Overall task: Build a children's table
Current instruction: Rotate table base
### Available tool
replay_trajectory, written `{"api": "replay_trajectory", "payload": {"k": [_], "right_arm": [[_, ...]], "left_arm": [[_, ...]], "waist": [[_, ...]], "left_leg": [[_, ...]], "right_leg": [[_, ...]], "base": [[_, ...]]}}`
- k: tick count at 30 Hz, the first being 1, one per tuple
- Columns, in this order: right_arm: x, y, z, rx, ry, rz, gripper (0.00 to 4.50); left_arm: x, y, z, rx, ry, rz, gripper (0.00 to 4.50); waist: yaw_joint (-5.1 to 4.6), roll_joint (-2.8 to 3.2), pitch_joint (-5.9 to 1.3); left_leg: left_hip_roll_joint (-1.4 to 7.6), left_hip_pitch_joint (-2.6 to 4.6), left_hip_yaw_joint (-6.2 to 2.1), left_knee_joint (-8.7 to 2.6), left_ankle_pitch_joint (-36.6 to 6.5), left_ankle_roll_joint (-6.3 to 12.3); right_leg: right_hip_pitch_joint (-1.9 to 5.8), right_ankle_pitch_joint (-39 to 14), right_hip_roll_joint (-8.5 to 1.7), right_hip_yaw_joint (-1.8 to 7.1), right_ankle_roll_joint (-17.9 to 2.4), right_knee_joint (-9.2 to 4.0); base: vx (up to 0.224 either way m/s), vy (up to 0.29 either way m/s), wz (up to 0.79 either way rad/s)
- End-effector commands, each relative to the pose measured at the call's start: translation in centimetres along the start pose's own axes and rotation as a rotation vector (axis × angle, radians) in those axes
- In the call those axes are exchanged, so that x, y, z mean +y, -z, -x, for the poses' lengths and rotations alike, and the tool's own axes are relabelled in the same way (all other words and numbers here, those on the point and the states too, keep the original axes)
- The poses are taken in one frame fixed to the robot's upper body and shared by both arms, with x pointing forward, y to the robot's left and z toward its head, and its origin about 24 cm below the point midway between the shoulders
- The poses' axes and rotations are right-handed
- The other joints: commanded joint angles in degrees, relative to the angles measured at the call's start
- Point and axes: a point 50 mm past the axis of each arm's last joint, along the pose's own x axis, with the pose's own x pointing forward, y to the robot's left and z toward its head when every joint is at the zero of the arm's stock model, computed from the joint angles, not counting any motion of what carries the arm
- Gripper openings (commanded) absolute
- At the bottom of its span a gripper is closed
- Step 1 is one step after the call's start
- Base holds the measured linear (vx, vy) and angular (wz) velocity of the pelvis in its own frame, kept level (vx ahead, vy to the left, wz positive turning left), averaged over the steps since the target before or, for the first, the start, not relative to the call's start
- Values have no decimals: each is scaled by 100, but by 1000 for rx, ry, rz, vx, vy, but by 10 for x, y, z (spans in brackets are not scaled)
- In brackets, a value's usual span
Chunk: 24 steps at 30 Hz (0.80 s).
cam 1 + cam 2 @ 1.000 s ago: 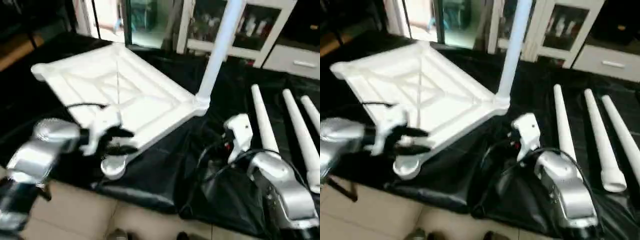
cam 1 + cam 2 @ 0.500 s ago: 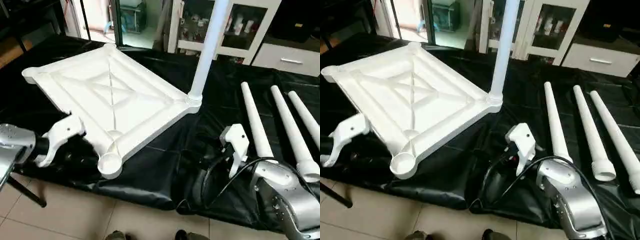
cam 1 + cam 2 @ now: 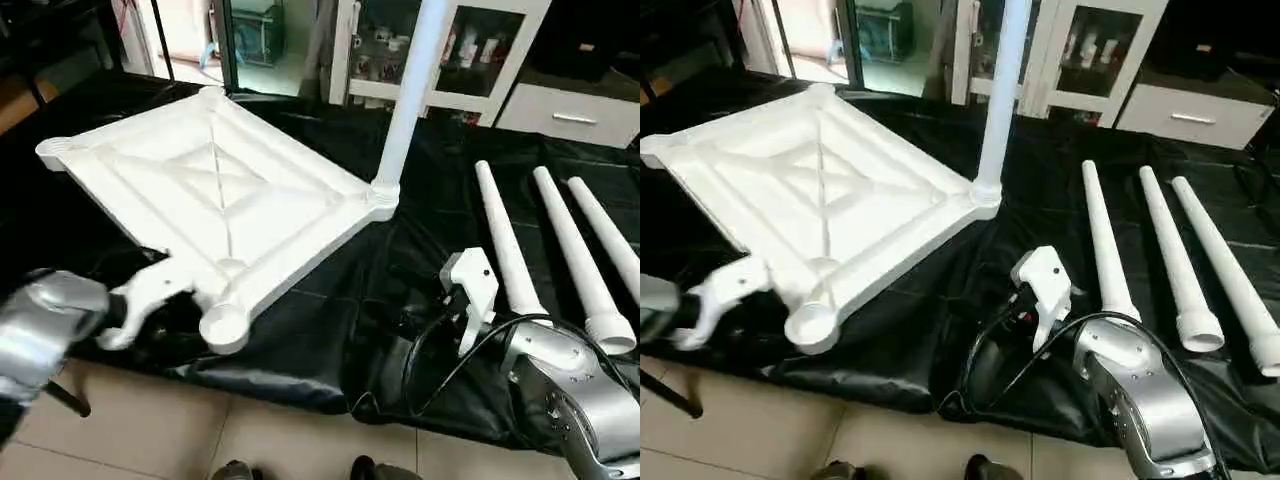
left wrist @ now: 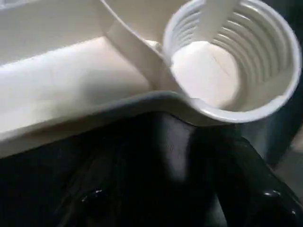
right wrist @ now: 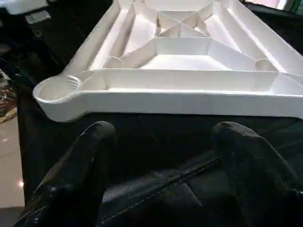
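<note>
Left eye view | tabletop [image 3: 250, 200] white ribbed plastic, round sockets | both claws apart

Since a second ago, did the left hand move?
Yes. The left gripper backed off the tabletop; before it reached over the rim, now it sits beside the near corner socket.

— How many table tops can you see?
— One white table top [image 3: 225, 195], lying upside down.
— And how many legs?
— Four. One standing leg [image 3: 405, 95] is up in a corner, and three loose legs [image 3: 503, 235] lie side by side.
— How many robot arms?
— Two.
</note>
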Motion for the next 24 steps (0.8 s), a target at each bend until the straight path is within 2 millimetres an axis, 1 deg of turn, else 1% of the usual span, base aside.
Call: {"api": "replay_trajectory", "payload": {"k": [1,2,3,4,5,6,7,8,9,10,11,12,13,14,15,16,17,18,19,20,21,22,23,24], "right_arm": [[1,-6,1,-12,1,18,356],[1,-6,1,-11,1,18,356],[1,-6,2,-10,1,18,356],[0,-5,2,-9,3,18,356],[0,-5,3,-4,10,19,356],[-4,1,5,43,45,28,356],[-4,1,5,43,45,28,356],[-8,4,6,68,74,34,356],[-11,6,7,87,96,40,356],[-13,8,8,99,111,44,356],[-15,8,9,103,130,49,356],[-16,8,9,103,141,52,356],[-20,8,10,97,172,51,356],[-26,6,11,82,228,51,356],[-28,5,11,73,251,50,356],[-31,3,12,60,275,45,356],[-31,3,12,60,275,45,356],[-36,-2,12,22,320,43,356],[-38,-5,12,-1,340,35,356],[-39,-7,12,-19,355,28,356],[-40,-8,12,-23,358,26,356],[-40,-9,11,-30,368,20,356],[-40,-8,10,-25,371,22,356],[-39,-7,9,-19,370,22,356]], "left_arm": [[1,-15,-10,-48,-31,-44,267],[3,-21,-15,-77,-48,-41,267],[5,-27,-21,-105,-65,-35,267],[5,-29,-22,-110,-68,-35,267],[7,-34,-26,-132,-82,-38,267],[10,-55,-41,-218,-121,-39,267],[10,-55,-41,-218,-121,-39,267],[11,-64,-47,-255,-141,-30,267],[11,-70,-52,-278,-151,-26,267],[10,-74,-55,-294,-158,-23,267],[10,-79,-59,-323,-170,-14,267],[10,-83,-62,-343,-180,-9,267],[9,-88,-67,-377,-190,0,267],[4,-97,-76,-446,-189,25,267],[2,-100,-80,-472,-180,39,267],[-3,-105,-84,-500,-168,32,267],[-3,-105,-84,-500,-168,32,267],[-12,-113,-92,-545,-152,34,267],[-16,-119,-95,-587,-146,11,267],[-20,-123,-97,-620,-130,17,267],[-22,-125,-97,-630,-123,20,267],[-28,-130,-98,-678,-90,18,267],[-32,-133,-97,-705,-63,12,267],[-34,-133,-96,-712,-53,6,267]], "waist": [[-57,119,-192],[-8,152,-193],[570,259,-208],[376,-30,-348],[356,-271,-280],[463,-266,-330],[560,-249,-354],[640,-171,-382],[592,-111,-493],[542,-106,-499],[529,-110,-499],[514,-121,-457],[493,-131,-429],[491,-157,-456],[492,-158,-476],[483,-172,-483],[481,-172,-497],[429,-189,-500],[429,-189,-500],[400,-212,-501],[388,-211,-497],[387,-215,-496],[381,-237,-505],[367,-253,-515]], "left_leg": [[373,276,-156,-752,-4633,-353],[468,90,-128,-948,-4746,-348],[570,-489,265,-1461,-5113,-431],[443,-108,256,-1149,-4278,-172],[274,229,142,-651,-3536,-371],[-211,88,-212,354,-353,157],[-133,-43,-215,140,-189,167],[137,105,-156,-268,-543,23],[284,264,-83,-332,-879,-42],[309,210,-72,-372,-905,-10],[326,160,-48,-395,-1005,28],[322,121,-2,-403,-1567,33],[294,104,20,-392,-1822,-6],[278,5,-5,-412,-1783,-31],[280,1,-10,-410,-1687,-19],[297,-6,-12,-415,-1629,2],[298,-17,-15,-410,-1545,17],[299,-77,-9,-414,-1336,77],[299,-77,-9,-414,-1336,77],[287,-94,5,-397,-1240,151],[286,-100,12,-391,-1208,192],[284,-103,16,-388,-1187,207],[279,-122,16,-383,-1098,225],[279,-123,24,-369,-999,263]], "right_leg": [[45,-3862,-141,-112,-26,-486],[228,-3499,-79,-93,-72,-189],[468,-1590,78,231,-298,1131],[303,-2105,-42,578,-160,923],[-149,-4099,-305,778,84,274],[-95,-6478,-725,1238,148,-532],[131,-5939,-694,1205,107,-369],[-13,-4475,-388,921,-95,-135],[-105,-2351,-176,790,-572,90],[-54,-1610,-149,758,-796,154],[-10,-1262,-161,748,-970,160],[-22,-1649,-185,756,-1101,87],[-23,-2012,-213,773,-1086,42],[56,-2503,-281,777,-864,-8],[49,-2493,-287,774,-759,-21],[47,-2422,-287,779,-754,-23],[50,-2293,-288,772,-770,-9],[71,-1931,-278,761,-847,15],[71,-1931,-278,761,-847,15],[76,-1771,-281,762,-867,20],[76,-1719,-283,764,-891,24],[80,-1703,-289,766,-905,25],[102,-1629,-291,764,-922,38],[106,-1467,-285,765,-949,55]], "base": [[0,0,0],[0,0,0],[-80,-50,26],[6,-147,24],[6,-147,24],[109,-156,9],[83,-67,8],[83,-67,8],[30,-55,23],[-33,-34,25],[-33,-34,25],[0,0,0],[0,0,0],[0,0,0],[0,0,0],[0,0,0],[0,0,0],[0,0,0],[0,0,0],[0,0,0],[0,0,0],[0,0,0],[0,0,0],[0,0,0]]}}
